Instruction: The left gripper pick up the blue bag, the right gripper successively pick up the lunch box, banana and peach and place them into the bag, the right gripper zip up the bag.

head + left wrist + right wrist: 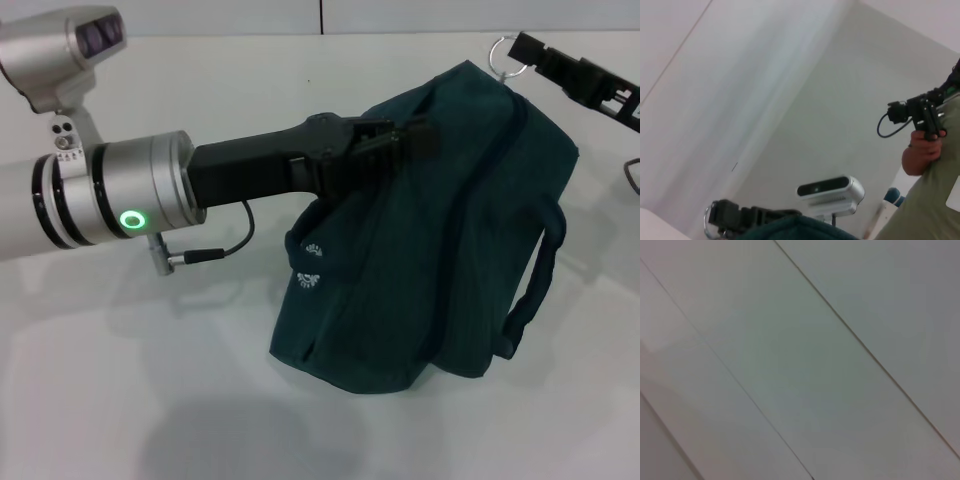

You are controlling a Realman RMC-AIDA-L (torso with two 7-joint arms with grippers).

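Here the left tool [400,135] clamps the blue bag [440,250]; right tool [530,52] grips its ring pull [507,50].

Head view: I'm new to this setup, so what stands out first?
The blue bag fills the middle of the white table, zipped shut. The left gripper clamps its top edge from the left. At top right, the right gripper holds the zipper ring.

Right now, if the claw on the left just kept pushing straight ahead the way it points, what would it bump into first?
The left claw is already clamped on the blue bag's upper edge, so it would likely press straight into the bag's fabric.
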